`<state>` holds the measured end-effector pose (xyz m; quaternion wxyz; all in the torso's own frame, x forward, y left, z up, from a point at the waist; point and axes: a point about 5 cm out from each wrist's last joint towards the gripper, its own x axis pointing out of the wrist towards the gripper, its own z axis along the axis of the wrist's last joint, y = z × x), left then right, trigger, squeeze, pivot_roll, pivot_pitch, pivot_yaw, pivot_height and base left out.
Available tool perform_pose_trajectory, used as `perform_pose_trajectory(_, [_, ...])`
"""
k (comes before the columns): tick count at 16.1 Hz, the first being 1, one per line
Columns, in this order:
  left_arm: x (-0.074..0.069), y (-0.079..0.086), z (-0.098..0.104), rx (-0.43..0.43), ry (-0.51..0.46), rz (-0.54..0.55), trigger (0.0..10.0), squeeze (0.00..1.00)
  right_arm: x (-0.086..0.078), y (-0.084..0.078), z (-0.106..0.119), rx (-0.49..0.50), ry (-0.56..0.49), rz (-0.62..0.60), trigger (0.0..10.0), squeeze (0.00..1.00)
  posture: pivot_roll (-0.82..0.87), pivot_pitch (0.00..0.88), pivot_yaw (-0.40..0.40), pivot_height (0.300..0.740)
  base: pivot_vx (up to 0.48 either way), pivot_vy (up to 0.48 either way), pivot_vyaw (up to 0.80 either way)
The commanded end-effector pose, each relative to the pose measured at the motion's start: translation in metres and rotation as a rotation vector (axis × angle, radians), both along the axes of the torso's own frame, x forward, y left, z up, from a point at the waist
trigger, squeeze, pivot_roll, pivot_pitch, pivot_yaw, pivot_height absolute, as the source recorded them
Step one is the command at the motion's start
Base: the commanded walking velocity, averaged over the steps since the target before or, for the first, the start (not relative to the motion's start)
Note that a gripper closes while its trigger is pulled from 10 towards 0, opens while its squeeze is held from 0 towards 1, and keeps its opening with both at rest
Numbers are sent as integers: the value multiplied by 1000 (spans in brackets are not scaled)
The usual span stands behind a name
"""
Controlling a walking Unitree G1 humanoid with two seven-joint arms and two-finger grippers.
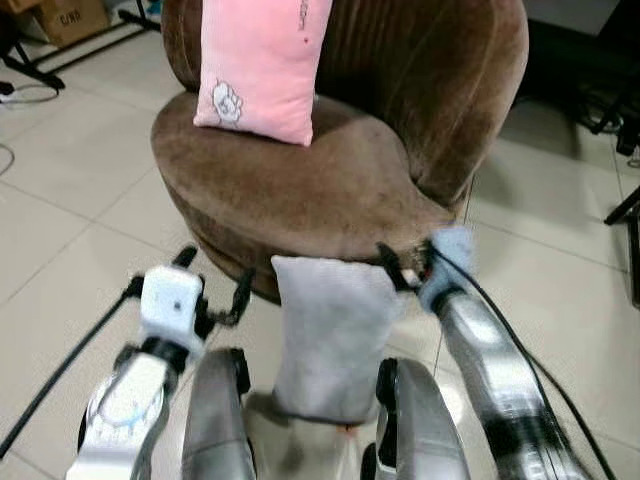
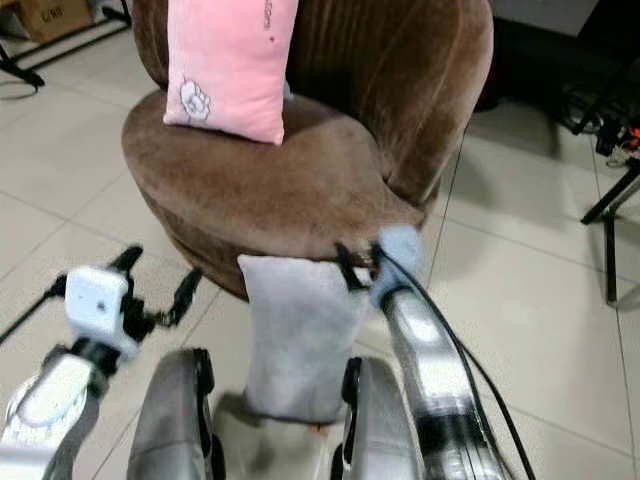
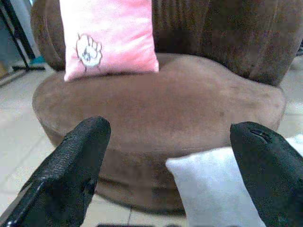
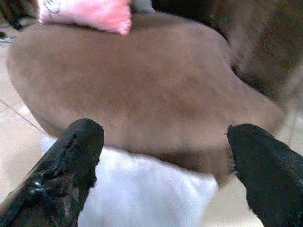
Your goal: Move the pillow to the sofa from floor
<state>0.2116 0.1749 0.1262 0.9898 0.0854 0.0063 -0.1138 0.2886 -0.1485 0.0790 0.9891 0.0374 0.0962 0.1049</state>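
Observation:
A pale grey pillow (image 1: 330, 335) stands on end on the tiled floor, leaning against the front of the round brown sofa (image 1: 320, 190). My left gripper (image 1: 213, 280) is open just left of the pillow's upper corner, apart from it. In the left wrist view the pillow (image 3: 222, 189) lies toward one finger. My right gripper (image 1: 405, 265) is open at the pillow's top right corner, close to the sofa's edge. In the right wrist view the pillow (image 4: 147, 189) lies between the two fingers (image 4: 71, 165). A pink pillow (image 1: 262, 65) leans upright on the sofa seat.
My knees (image 1: 215, 420) flank the bottom of the grey pillow. A cardboard box (image 1: 70, 18) and black stand legs (image 1: 30, 70) are at the far left. Another black stand (image 1: 625, 210) and cables are at the right. Open tile floor lies on both sides of the sofa.

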Motion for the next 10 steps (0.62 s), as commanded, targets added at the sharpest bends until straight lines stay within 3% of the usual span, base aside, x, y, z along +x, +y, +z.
perform_pose_trajectory(1, [-4,-2,2,-15,-9,11,10000,259,-9,-6,8,16,-25,-19,10000,0,77,79,-66,535,0,0,0])
perform_pose_trajectory(3, [-13,3,-2,-29,5,50,10000,259,-45,-13,11,13,-32,-36,10000,0,63,39,-53,535,304,0,0])
perform_pose_trajectory(4, [-15,5,-3,-27,9,54,10000,259,-49,-13,11,18,-28,-42,10000,0,59,32,-49,535,326,0,0])
perform_pose_trajectory(6, [-13,7,-7,-19,17,66,10000,259,-50,-13,10,-1,-15,-41,10000,0,62,38,-48,535,334,0,0])
perform_pose_trajectory(9, [-4,3,-3,-18,-7,62,10000,263,-43,-7,15,-69,-30,-42,10000,0,63,21,-47,535,341,0,800])
perform_pose_trajectory(10, [-4,3,-3,-15,-5,59,10000,263,-39,-7,18,-58,-38,-62,10000,0,61,24,-44,535,341,0,0])
